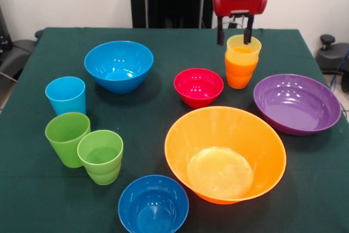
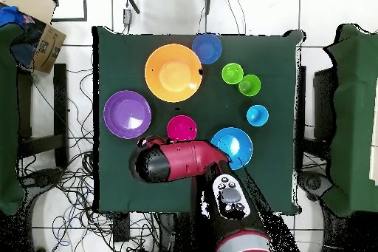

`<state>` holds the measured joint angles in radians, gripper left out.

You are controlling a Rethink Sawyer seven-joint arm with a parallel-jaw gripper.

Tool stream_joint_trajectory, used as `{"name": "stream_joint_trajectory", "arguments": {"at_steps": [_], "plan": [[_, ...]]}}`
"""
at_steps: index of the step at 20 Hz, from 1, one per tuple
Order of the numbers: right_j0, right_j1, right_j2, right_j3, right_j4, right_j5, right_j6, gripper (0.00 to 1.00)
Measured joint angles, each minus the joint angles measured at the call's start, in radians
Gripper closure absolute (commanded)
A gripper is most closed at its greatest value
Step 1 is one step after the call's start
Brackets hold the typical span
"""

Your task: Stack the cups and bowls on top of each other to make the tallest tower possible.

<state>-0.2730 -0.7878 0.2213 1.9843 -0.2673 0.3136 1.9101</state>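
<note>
green table [image 1: 163, 53] | fingers [image 1: 235, 30] straddle yellow cup [image 1: 244, 49] | overhead: cup hidden

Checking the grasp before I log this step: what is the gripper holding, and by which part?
The gripper straddles the yellow cup at its rim, far side; it is not gripping the cup.

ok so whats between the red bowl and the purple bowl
In the front view, the yellow cup nested in the orange cup stands between the red bowl and purple bowl, slightly behind their line.

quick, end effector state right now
End effector: open, fingers astride the rim of the yellow cup nested in the orange cup; not gripping it.
</note>
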Motion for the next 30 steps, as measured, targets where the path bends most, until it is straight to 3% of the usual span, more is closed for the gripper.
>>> {"name": "stream_joint_trajectory", "arguments": {"at_steps": [10,14,24,30], "plan": [[-0.03,-0.12,0.012,0.004,0.003,0.104,0.0,0.0],[-0.074,-0.166,0.022,0.004,0.002,0.142,0.0,0.0],[-0.146,-0.159,0.036,0.0,-0.007,0.154,0.0,0.0],[-0.153,-0.103,0.037,-0.027,-0.049,0.154,0.0,0.0]]}}
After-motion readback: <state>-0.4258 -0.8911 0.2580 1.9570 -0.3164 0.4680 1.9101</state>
